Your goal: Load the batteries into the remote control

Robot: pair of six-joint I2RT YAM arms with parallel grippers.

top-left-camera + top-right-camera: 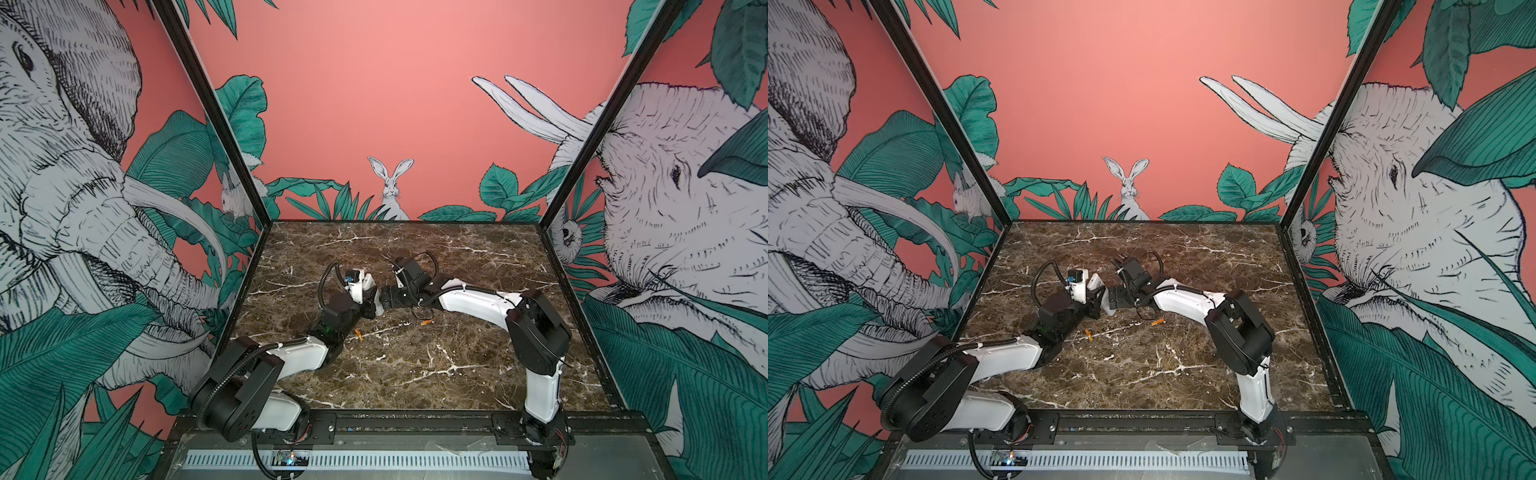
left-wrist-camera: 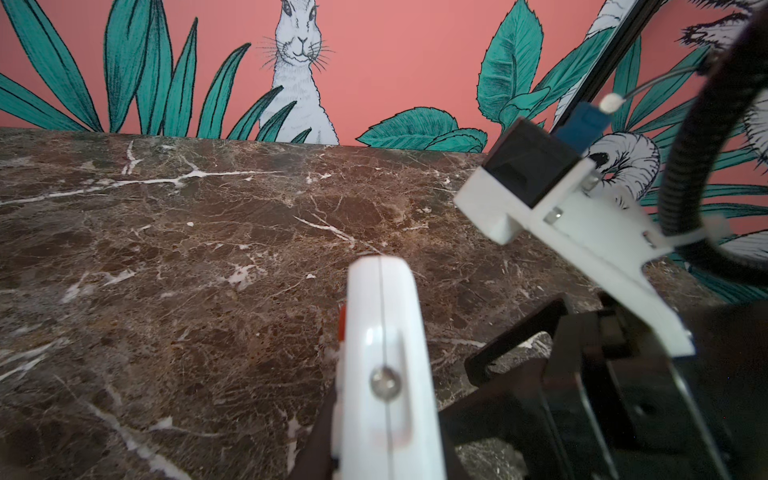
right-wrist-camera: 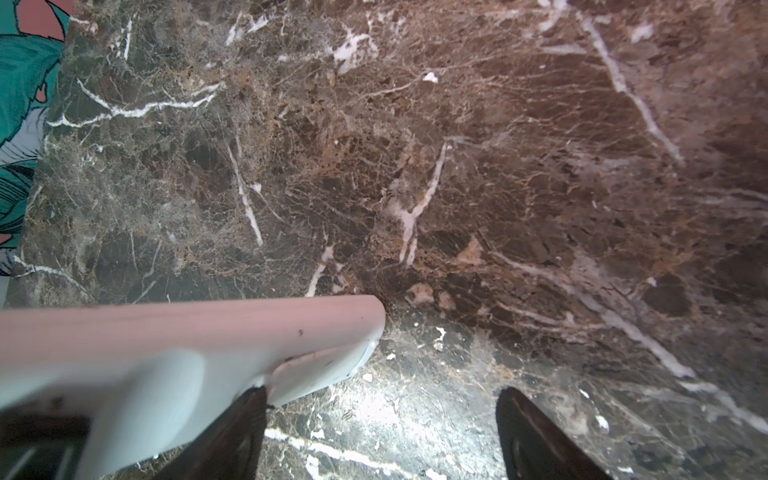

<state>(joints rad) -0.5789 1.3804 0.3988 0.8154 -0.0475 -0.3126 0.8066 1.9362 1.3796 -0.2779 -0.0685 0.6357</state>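
Left hand (image 1: 370, 300) is clamped on the long slim white plastic remote control (image 2: 386, 353), holding it on edge with the red-button end pointing away from that wrist. The remote looks raised off the dark brown marbled bench (image 1: 415, 374). Right hand (image 3: 386, 411) is spread wide and empty. One dark finger (image 3: 249, 428) sits just beside an end of the remote, but I cannot tell whether it touches. The small orange cylindrical batteries (image 1: 358, 335) lie loose on the bench, one by the left forearm and the second battery (image 1: 426, 322) under the right arm.

The step in hand seems to be getting the remote ready to take the batteries, with the right hand working on the end it faces. To do it well, the left hand should probably keep a firm grip and stay put. The right hand should close squarely across the narrow body, not on a corner. Any push should run along the remote's length, because a sideways push could twist it out of the grip.
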